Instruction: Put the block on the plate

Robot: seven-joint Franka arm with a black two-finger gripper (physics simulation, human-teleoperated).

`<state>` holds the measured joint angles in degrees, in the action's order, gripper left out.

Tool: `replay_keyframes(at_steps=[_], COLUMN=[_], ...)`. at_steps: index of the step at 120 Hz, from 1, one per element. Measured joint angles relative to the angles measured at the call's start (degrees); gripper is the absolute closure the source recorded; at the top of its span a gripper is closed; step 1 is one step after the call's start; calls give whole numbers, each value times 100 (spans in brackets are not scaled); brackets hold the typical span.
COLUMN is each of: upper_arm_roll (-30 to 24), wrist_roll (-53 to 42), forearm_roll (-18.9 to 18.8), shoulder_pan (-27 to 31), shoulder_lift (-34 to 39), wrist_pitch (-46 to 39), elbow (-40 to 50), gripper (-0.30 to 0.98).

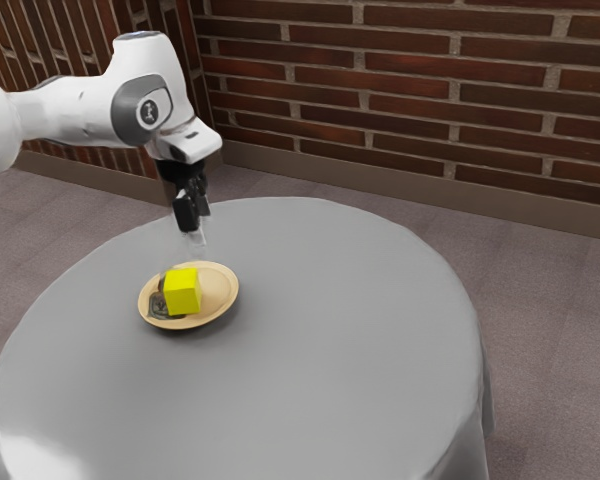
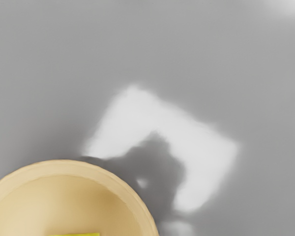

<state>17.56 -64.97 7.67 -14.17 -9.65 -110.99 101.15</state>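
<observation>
Block [image 1: 183, 292] on plate [image 1: 219, 289] on table [image 1: 350, 320].

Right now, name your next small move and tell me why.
I would probably ease the gripper a little further up and leave the block alone. The block appears to rest on the plate, inside its rim, where the task wants it, and the gripper hangs above, so rising should avoid nudging it.

The wrist view crops 1 plate [image 2: 49, 196], 1 block [image 2: 77, 234].
</observation>
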Motion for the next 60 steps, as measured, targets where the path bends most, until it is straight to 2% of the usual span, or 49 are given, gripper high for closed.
replay_keyframes(at_steps=[32,60], upper_arm_roll=[-1,-7], wrist_roll=[271,428], forearm_roll=[-249,-286], shoulder_pan=[-250,-265], shoulder_lift=[252,338], wrist_pitch=[970,1448], elbow=[-970,-1094], gripper=[0,0])
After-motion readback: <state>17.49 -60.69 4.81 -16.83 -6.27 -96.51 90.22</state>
